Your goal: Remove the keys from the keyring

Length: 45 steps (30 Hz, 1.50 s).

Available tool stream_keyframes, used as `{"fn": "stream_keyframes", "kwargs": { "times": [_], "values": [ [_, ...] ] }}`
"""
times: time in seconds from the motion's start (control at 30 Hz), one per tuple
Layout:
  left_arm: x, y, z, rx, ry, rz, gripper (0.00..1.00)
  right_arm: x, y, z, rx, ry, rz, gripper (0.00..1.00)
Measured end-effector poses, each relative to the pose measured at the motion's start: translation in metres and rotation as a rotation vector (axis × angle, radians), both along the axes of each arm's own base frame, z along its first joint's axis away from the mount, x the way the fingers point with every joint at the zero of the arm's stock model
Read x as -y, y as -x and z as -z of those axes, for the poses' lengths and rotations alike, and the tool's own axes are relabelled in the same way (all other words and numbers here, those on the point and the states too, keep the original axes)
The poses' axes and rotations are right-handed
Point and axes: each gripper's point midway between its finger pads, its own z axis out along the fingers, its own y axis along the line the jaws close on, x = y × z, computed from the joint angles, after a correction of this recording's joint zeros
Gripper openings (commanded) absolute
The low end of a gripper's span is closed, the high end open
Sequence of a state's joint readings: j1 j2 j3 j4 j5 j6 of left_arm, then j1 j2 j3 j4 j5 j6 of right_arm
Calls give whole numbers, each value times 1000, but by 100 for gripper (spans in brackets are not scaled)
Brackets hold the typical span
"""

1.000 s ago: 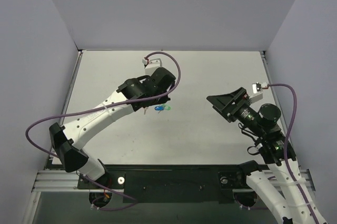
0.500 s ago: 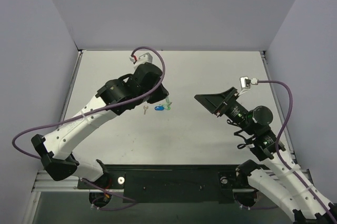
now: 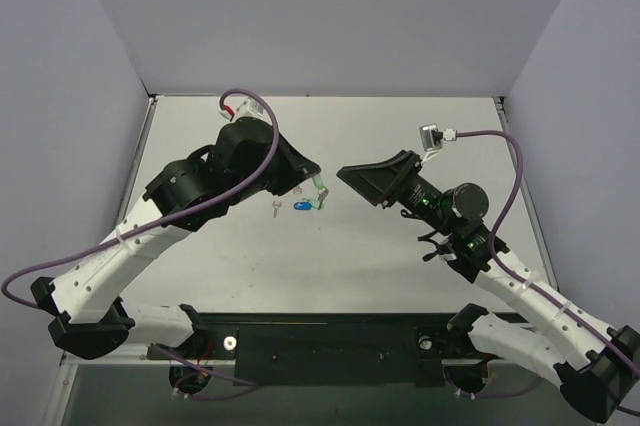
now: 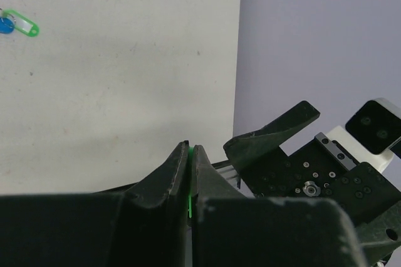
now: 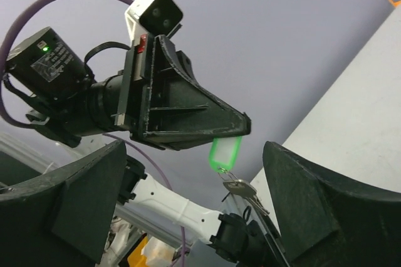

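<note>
**Ana:** Right claw is wide open and holds nothing. It points at the left claw, up over the middle of the table.

**Ben:** Where are the keys?

**Ana:** Two lie on the table near its middle, well away from every edge. I see two bare keys, a blue tag, and a green tag just beside the blue one.

**Ben:** And the others?

**Ana:** A bit past those, the left claw is shut tight on a green tag. Silver keys hang under the tag on a little ring, up in the air.

**Ben:** What could go wrong?

**Ana:** I think the hanging keys can swing. If the open claw bumps them, they may swing away and it would shut on nothing. It might also grab the tag, not a key. The left claw pinches only a thin bit of the tag, so a hard pull could slip it out. Then the whole bunch would drop on the table. The two claws are near each other too, so they could knock together.
</note>
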<state>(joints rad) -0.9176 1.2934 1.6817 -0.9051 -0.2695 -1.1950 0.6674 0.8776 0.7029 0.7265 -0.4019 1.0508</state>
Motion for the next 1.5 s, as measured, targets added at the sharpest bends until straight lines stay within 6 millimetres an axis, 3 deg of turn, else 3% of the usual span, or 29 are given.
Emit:
{"fn": "stream_keyframes", "kwargs": {
  "times": [0.23,0.57,1.5],
  "values": [
    [4,4,-15,1,79,3,0,-22,13,-22,45,-41,-91,84],
    [3,10,-31,6,151,10,0,-37,30,-41,81,-77,-169,83],
    [-7,18,-52,27,218,0,0,-39,33,-55,134,-87,-150,83]
  ]
}}
